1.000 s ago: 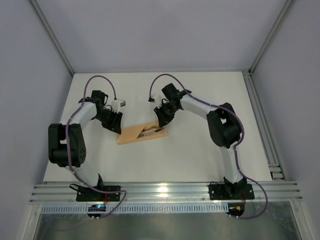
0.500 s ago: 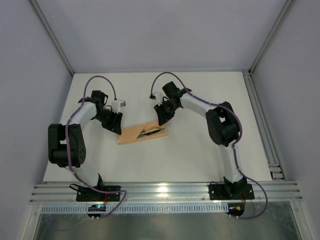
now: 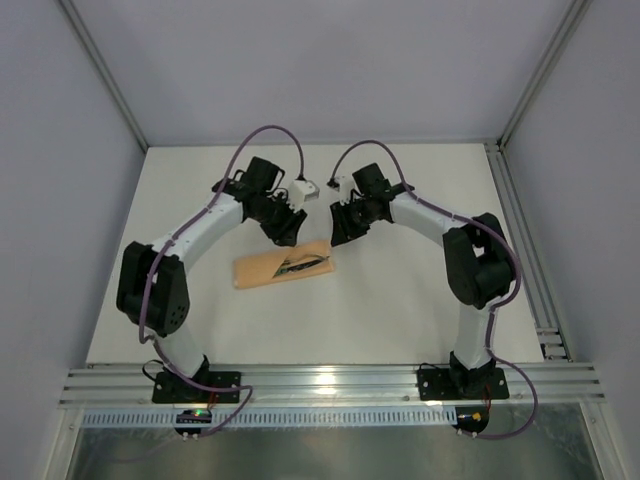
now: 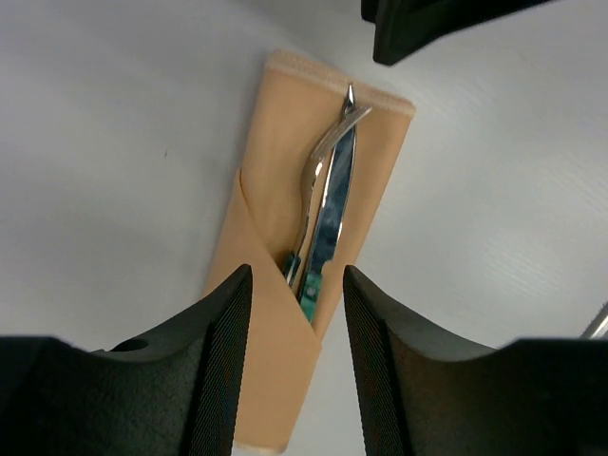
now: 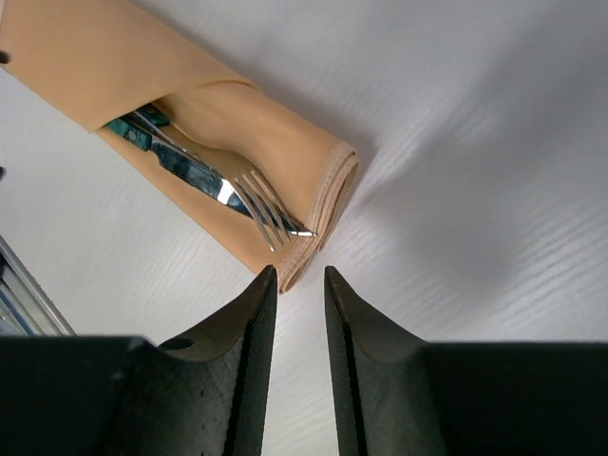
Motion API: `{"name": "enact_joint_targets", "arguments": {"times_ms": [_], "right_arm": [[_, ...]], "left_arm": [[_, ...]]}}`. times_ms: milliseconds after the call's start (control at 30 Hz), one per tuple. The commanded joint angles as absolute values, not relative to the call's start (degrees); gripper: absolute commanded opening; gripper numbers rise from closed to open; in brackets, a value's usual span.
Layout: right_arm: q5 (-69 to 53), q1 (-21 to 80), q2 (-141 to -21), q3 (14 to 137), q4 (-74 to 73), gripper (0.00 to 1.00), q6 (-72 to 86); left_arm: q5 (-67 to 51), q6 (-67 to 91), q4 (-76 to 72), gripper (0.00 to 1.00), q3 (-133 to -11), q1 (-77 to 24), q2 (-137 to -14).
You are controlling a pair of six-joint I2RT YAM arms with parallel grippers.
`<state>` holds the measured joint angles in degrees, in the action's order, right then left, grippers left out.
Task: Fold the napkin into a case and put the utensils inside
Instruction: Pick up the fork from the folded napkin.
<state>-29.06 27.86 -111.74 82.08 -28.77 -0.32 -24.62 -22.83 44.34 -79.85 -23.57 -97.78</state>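
Lying flat on the worktop (image 3: 420, 290), the peach case (image 3: 262, 270) holds 2 utensils (image 3: 303, 263), knife (image 4: 332, 214) and fork (image 5: 264, 217), green handles tucked in its pocket, metal ends toward its right end. The left fingers (image 4: 223, 361) hover above it, moderately parted and empty; the right fingers (image 5: 237, 380) hover by its right end, narrowly parted, empty.

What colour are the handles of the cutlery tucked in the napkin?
Dark green; the handles show best in the right wrist view.
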Motion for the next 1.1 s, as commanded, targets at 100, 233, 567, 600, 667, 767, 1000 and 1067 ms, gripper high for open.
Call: {"name": "enact_joint_targets", "arguments": {"times_ms": [100, 233, 567, 600, 667, 767, 1000, 1067], "right_arm": [[-31.55, 27.42, -104.51, 70.06, -14.78, 0.31, 10.89], [-31.55, 27.33, -104.68, 67.50, -11.26, 0.31, 12.66], [-31.82, 27.25, -104.06, 64.69, -10.72, 0.31, 11.43], [-31.82, 27.16, -103.98, 64.60, -10.81, 0.31, 11.43], [-31.73, 26.98, -103.63, 64.25, -10.90, 0.31, 11.43], [-31.82, 26.46, -103.01, 63.72, -10.81, 0.31, 11.60], [-32.34, 25.93, -102.04, 62.58, -9.15, 0.31, 11.16], [-32.43, 25.75, -101.52, 61.62, -8.27, 0.31, 10.81]], "left_arm": [[-22.94, -23.63, 38.59, 0.47, -85.87, -29.52, -107.56], [-20.75, -26.36, 37.88, 0.48, -86.22, -32.60, -109.95], [-12.66, -28.04, 35.07, 0.42, -85.96, -34.37, -113.90], [-13.18, -28.30, 35.85, 0.40, -86.31, -34.45, -114.43], [-13.53, -28.56, 37.00, 0.38, -86.66, -34.45, -115.57], [-13.89, -28.92, 37.53, 0.35, -85.09, -34.45, -115.49], [-13.45, -28.30, 36.47, 0.16, -84.90, -34.45, -115.05], [-13.88, -28.65, 37.18, 0.13, -85.25, -34.37, -115.22]]}}
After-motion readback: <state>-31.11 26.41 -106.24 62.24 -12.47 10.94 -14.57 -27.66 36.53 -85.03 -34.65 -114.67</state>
